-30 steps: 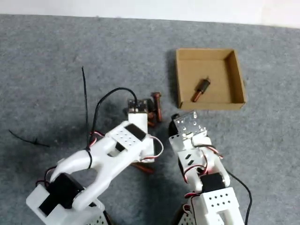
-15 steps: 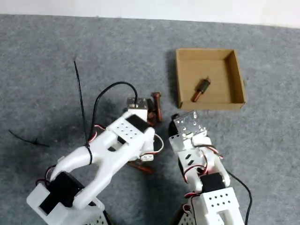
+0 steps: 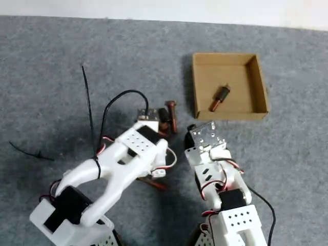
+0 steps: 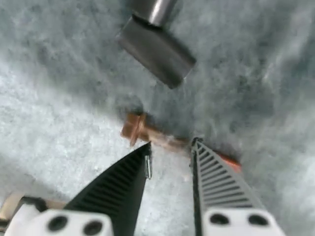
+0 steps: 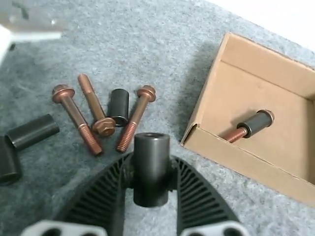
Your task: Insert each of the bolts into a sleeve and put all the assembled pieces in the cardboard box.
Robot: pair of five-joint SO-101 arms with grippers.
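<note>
Right end effector (image 5: 151, 163) gripping a sleeve (image 5: 151, 182) upright, three bolts (image 5: 135, 117) lying just ahead of it, left end effector (image 4: 172, 146) sitting narrowly open, straddling a bolt (image 4: 140, 131) on the table (image 4: 275, 73)

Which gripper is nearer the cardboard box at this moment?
Right. The right gripper, shut on a sleeve, sits just off the cardboard box at its corner nearest the arms. The left gripper is farther off, open over a loose bolt.
</note>
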